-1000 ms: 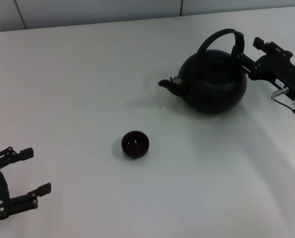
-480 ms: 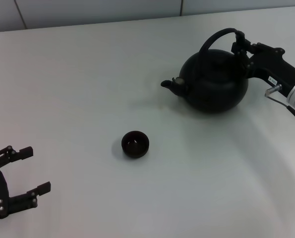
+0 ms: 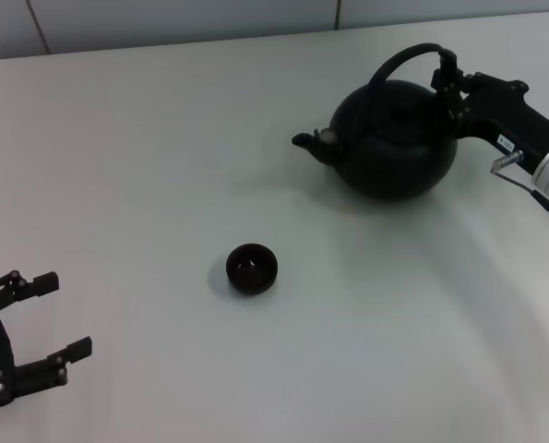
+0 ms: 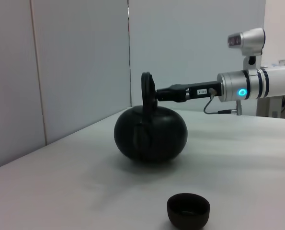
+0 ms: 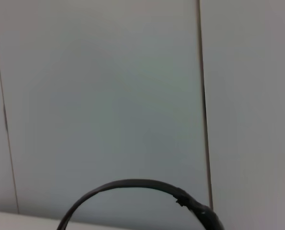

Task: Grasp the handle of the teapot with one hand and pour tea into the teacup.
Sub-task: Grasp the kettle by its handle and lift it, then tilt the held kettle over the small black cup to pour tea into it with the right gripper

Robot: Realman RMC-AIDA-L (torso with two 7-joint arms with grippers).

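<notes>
The black teapot (image 3: 394, 138) is at the table's far right, its spout (image 3: 313, 145) pointing toward my left side. My right gripper (image 3: 447, 78) is shut on the right side of the arched handle (image 3: 399, 60). In the left wrist view the same gripper (image 4: 154, 93) holds the handle (image 4: 146, 91) above the teapot (image 4: 151, 134). The small dark teacup (image 3: 251, 269) stands alone near the table's middle, left of and nearer than the pot. My left gripper (image 3: 64, 314) rests open at the near left, holding nothing. The right wrist view shows only the handle's arc (image 5: 132, 184).
The white table (image 3: 163, 166) runs back to a pale panelled wall (image 3: 163, 23). The teacup (image 4: 188, 210) is the only other thing on it. Bare tabletop lies between cup and pot.
The teapot has shifted slightly up and back in the head view, its spout moving left, with the right gripper on the handle. The left gripper and the teacup have not moved.
</notes>
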